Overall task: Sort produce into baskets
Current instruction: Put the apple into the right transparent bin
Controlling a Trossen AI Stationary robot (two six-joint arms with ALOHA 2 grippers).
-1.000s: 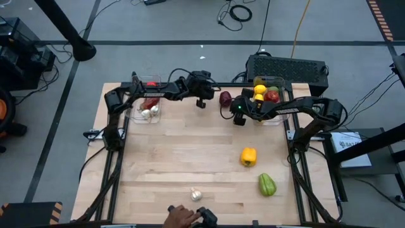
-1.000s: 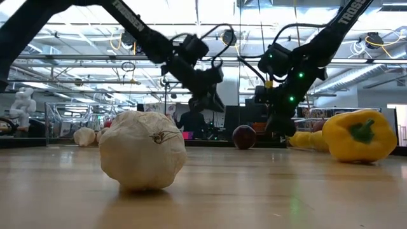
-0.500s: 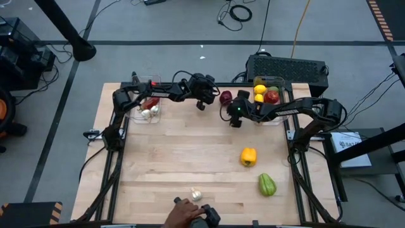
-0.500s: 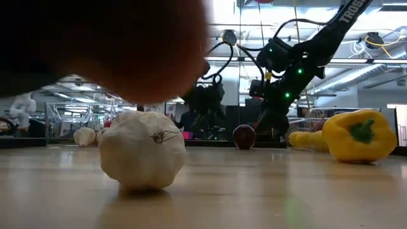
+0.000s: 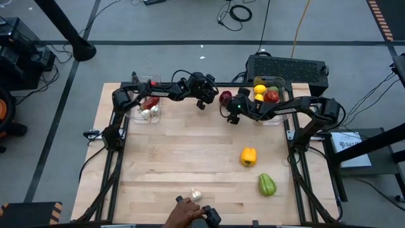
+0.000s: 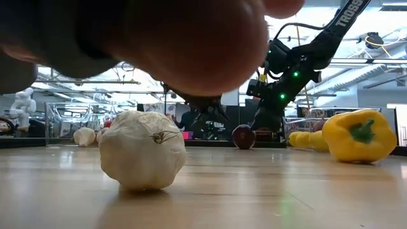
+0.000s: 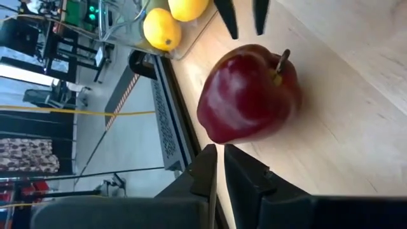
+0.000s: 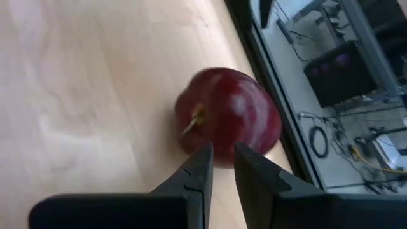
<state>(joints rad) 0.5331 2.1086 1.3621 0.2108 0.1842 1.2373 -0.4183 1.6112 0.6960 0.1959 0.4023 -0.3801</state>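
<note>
Red apple [image 5: 225,97] resting on the table [image 5: 177,158] at the far edge between the two baskets [image 5: 147,106], ungrasped, stem toward the near side. Flanked by left gripper [image 5: 201,103] and right gripper [image 5: 232,118], each with fingers nearly together and holding nothing, apparently both lined up to take it. Nearer: yellow pepper [image 5: 249,156], green pepper [image 5: 267,185], garlic [image 5: 196,194] beside a person's hand [image 5: 183,215].

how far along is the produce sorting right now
Partly done. The left clear plastic bin holds garlic and red pieces; the right clear plastic bin holds lemons and a red fruit. In hand: nothing; the left gripper and right gripper sit nearly closed beside the dark red apple. Left: that apple, the yellow bell pepper, green pepper and white garlic bulb.
</note>
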